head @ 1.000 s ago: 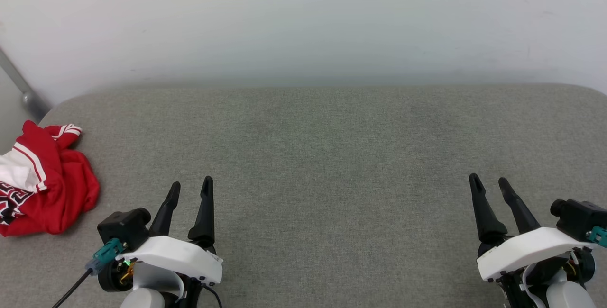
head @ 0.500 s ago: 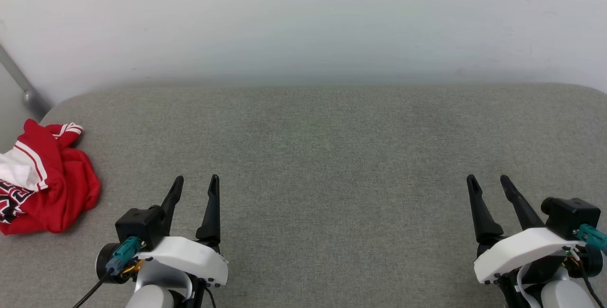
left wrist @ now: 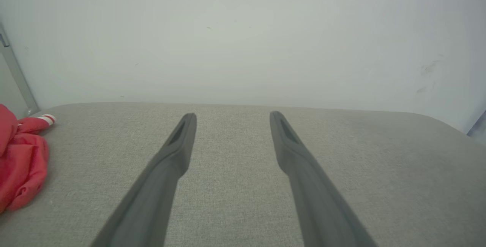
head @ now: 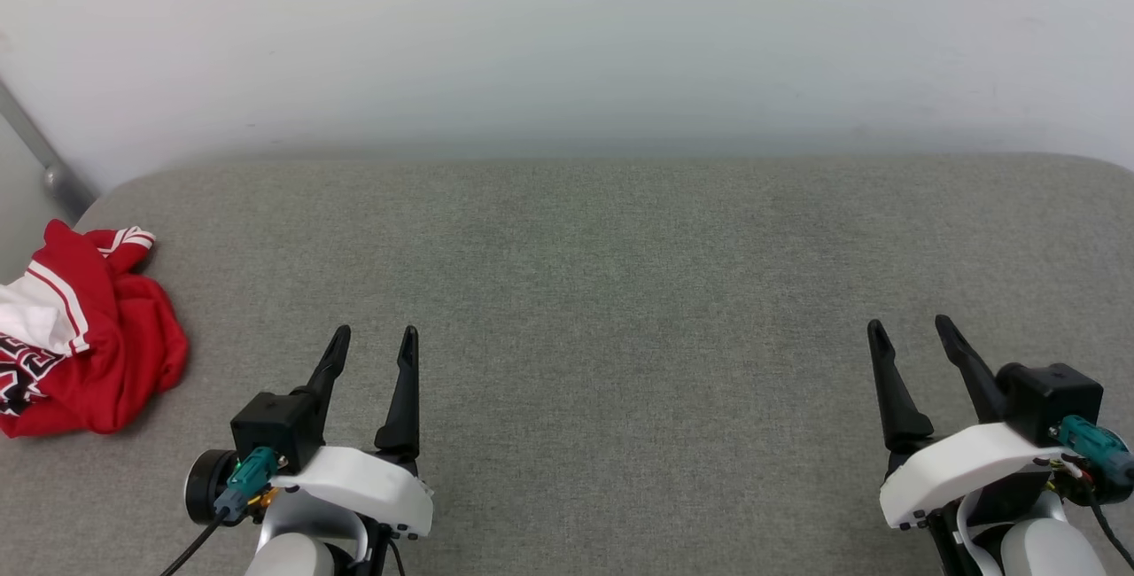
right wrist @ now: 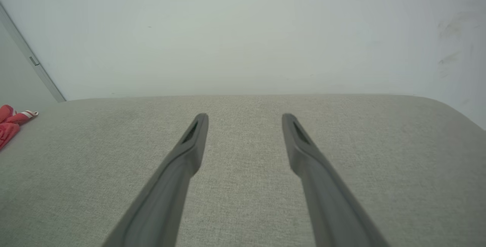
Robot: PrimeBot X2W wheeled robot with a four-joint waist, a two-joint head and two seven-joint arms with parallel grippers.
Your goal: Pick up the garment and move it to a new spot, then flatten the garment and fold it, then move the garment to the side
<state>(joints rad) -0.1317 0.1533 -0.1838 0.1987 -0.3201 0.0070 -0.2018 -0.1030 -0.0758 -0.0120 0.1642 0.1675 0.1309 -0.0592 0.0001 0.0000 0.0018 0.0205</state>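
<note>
Left gripper (head: 375, 334): jaws apart, nothing between them, sitting at 7 o'clock in the head view. Right gripper (head: 910, 324): same, jaws apart and empty, at 5 o'clock, both over the gray fabric desk (head: 620, 275) with fingers pointing to 12 toward the pale wall (head: 567, 44). Garment (head: 97, 346), red with a white sleeve and striped trim, lies crumpled at 9 o'clock by the desk's left edge, well apart from the left gripper, partly cut off by the frame.
</note>
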